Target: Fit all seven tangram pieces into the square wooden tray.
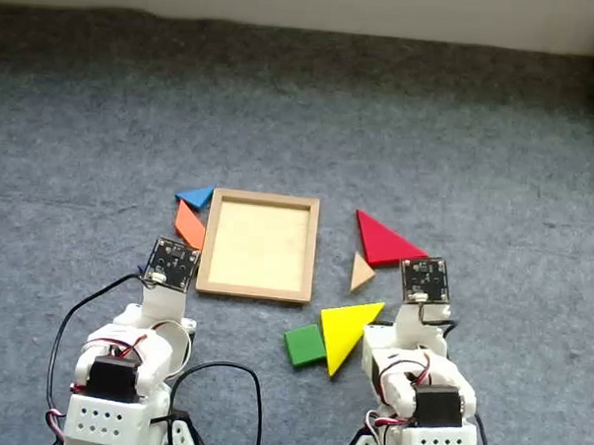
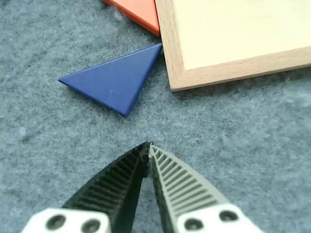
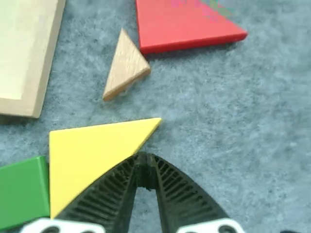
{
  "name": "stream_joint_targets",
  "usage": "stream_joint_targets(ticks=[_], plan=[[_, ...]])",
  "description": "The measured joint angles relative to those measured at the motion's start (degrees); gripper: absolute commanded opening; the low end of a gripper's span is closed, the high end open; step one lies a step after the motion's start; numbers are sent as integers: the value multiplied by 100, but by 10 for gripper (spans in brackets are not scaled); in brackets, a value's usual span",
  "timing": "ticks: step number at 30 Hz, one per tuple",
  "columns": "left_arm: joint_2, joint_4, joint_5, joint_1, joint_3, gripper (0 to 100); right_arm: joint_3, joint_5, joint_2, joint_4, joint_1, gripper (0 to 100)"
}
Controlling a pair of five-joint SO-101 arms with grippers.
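Left wrist view has my left tool (image 2: 148, 146) pinched closed, dark blue triangle (image 2: 115, 80) just ahead beside the wooden tray (image 2: 168, 48) corner. My right tool (image 3: 144, 160) is closed too, tips at the edge of the yellow triangle (image 3: 87, 155), tan triangle (image 3: 125, 66) and red triangle (image 3: 180, 24) beyond.

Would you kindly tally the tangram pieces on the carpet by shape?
Triangles: 5 (red, yellow, wooden, light blue, navy)
Squares: 1 (green)
Parallelograms: 1 (orange)
Total: 7
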Motion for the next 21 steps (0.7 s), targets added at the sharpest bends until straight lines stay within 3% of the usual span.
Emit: stream_joint_targets(ticks=[3,8,12,18,21], plan=[[0,0,0,0,0,5,-334,70,-18,-176,440,13],[0,0,0,0,0,5,-756,1477,-26,-1055,677,12],[0,0,0,0,0,5,-862,1925,79,-1204,651,12],[0,0,0,0,0,5,-1820,2145,1582,-1231,642,15],[0,0,0,0,0,5,-2593,2163,2673,-1231,642,78]])
